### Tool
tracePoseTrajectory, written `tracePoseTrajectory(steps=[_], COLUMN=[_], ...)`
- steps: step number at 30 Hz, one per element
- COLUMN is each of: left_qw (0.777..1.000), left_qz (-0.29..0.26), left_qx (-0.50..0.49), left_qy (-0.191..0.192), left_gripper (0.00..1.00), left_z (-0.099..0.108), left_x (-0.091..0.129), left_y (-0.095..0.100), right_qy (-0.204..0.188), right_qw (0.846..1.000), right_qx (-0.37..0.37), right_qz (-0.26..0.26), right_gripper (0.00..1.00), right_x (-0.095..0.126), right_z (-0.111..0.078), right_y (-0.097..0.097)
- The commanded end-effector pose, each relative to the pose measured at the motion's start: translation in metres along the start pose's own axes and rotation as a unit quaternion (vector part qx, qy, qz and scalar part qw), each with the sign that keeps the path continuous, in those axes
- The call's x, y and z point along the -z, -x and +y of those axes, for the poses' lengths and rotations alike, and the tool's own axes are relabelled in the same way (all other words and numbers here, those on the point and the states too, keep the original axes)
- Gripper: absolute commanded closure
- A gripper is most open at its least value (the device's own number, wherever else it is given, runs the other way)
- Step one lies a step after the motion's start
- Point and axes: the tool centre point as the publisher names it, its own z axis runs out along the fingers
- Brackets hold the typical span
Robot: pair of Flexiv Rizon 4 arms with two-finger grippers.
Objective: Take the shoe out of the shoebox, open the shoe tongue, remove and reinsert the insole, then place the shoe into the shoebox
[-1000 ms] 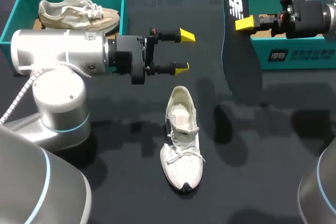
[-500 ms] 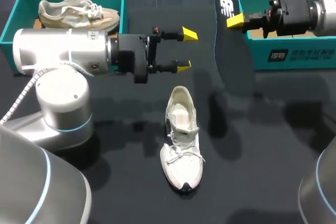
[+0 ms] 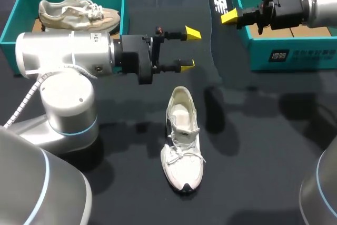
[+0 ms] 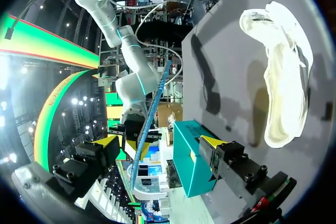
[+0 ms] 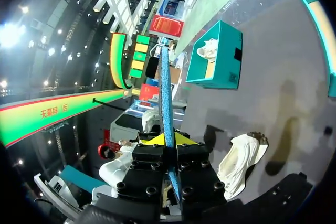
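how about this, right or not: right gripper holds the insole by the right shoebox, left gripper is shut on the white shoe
Not quite: the head view shows the left gripper open, clear of the white shoe. The right gripper holds the insole by the right shoebox.

Shoe [image 3: 181,140] lies mid-table [image 3: 263,156], toe toward the robot. Left gripper [image 3: 189,49] sits behind its heel, off the table, fingers apart with nothing between them. Left box [image 3: 16,14] far left, second shoe [image 3: 79,14] in it. Right box [image 3: 287,51] far right. Insole [image 3: 217,9] just left of it, off the table, pinched in right gripper [image 3: 230,17].
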Motion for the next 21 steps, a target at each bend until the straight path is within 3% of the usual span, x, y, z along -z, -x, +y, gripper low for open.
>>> tracePoseTrajectory(steps=[1,14,21], left_qw=[1.0,1.0,1.0], left_qz=[0.0,-0.003,-0.003], left_qx=[-0.001,-0.006,-0.011], left_qy=[-0.009,-0.014,-0.006], left_gripper=[0.0,0.0,0.0], left_z=[0.008,0.014,0.015], left_x=[-0.018,-0.026,-0.033], left_y=[0.002,0.008,0.006], right_qy=[-0.005,0.007,-0.006], right_qw=[1.0,0.999,0.992], right_qx=[-0.02,-0.039,-0.126], right_qz=[0.009,0.02,-0.002], right_gripper=[1.0,1.0,1.0], right_x=[-0.014,-0.018,-0.025], right_z=[0.011,0.006,0.014], right_y=[0.011,0.017,0.033])
